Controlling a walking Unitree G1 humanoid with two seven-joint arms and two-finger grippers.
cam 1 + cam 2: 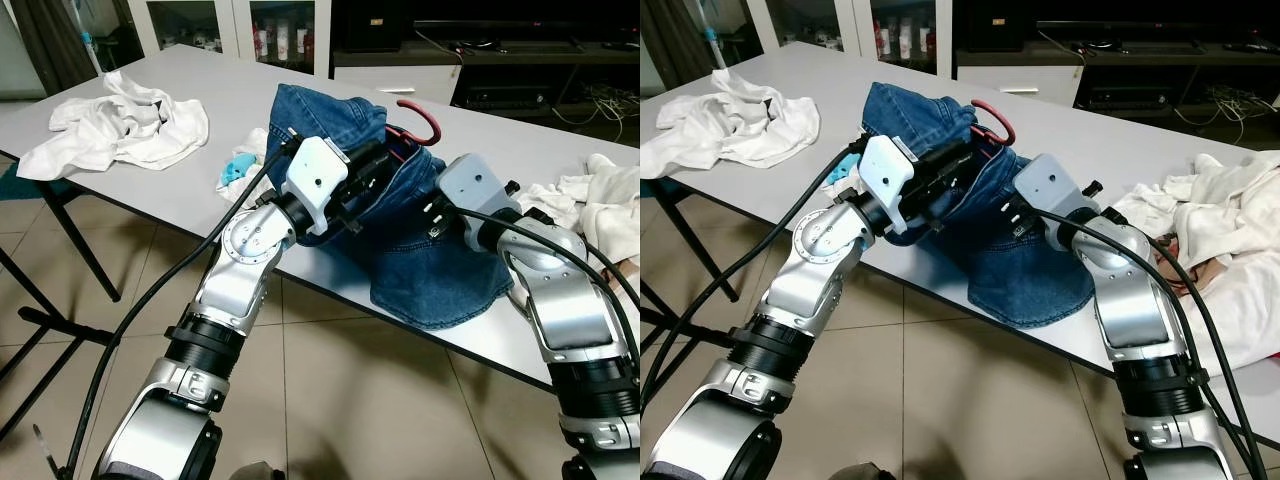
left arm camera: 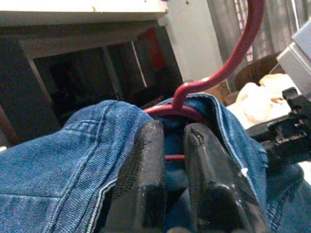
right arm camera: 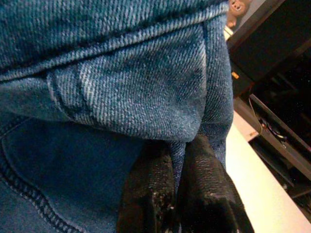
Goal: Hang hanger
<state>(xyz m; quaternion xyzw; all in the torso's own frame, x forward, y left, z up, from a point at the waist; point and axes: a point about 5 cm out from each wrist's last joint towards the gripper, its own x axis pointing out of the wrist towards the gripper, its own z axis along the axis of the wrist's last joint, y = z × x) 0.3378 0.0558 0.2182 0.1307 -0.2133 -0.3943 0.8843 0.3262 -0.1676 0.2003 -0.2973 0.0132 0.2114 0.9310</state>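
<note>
The red hanger [image 1: 420, 122] sits inside the jeans [image 1: 430, 250] mid-table, hook poking out far-side, just beyond the left gripper [image 2: 171, 145], which is slightly open, while the right gripper [image 3: 181, 155] pinches denim.

— What stands across the middle of the frame?
— A long grey table [image 1: 170, 190], running from upper left to lower right, on dark metal legs [image 1: 85, 255] at the left.
— And below it?
— A floor of pale beige tiles [image 1: 330, 400] with thin dark joints, catching a dull sheen.
— The top of the frame?
— At upper left, white cabinets with glass doors [image 1: 215, 25]. At upper right, a low dark media unit [image 1: 520, 70] with tangled cables [image 1: 600, 100].
</note>
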